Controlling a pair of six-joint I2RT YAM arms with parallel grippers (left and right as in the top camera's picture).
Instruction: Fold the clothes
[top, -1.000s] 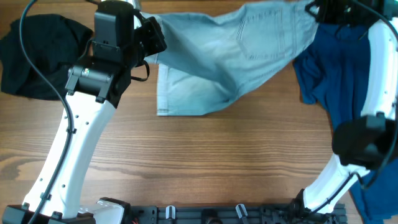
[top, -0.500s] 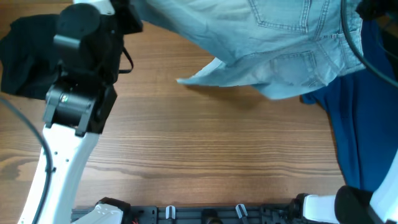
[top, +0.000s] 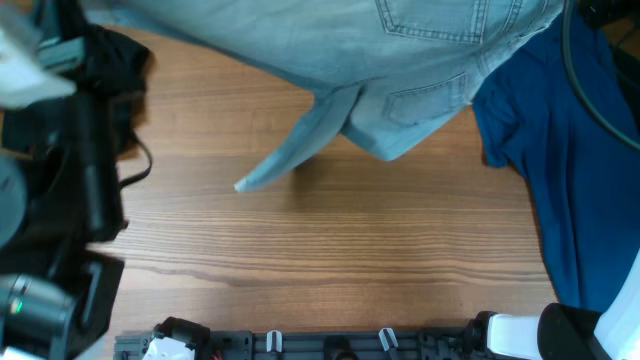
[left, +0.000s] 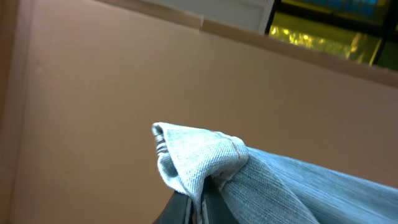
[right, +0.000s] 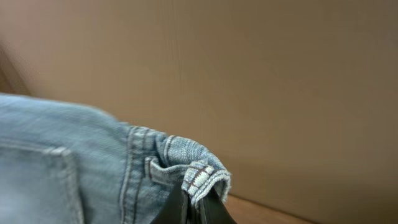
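The pale-blue denim shorts (top: 420, 60) hang lifted across the far side of the table, back pockets showing and one leg corner (top: 250, 180) drooping toward the wood. My left gripper (left: 198, 210) is shut on a bunched edge of the shorts (left: 280, 180). At the other end, my right gripper (right: 194, 208) is shut on the stitched waistband (right: 199, 177) by a belt loop. A dark-blue garment (top: 580, 180) lies at the right. A black garment (top: 110, 60) lies at the far left, partly hidden by my left arm (top: 60, 200).
The wooden table (top: 350, 260) stretches below the hanging shorts. A black rail with clips (top: 330, 345) runs along the front edge. A brown wall (left: 124, 74) stands behind the table. My left arm looms large and blurred at the left edge.
Both arms have risen and pulled the shorts up off the table. The cloth swung, and a leg corner now hangs lower. My left arm has come up close to the overhead camera.
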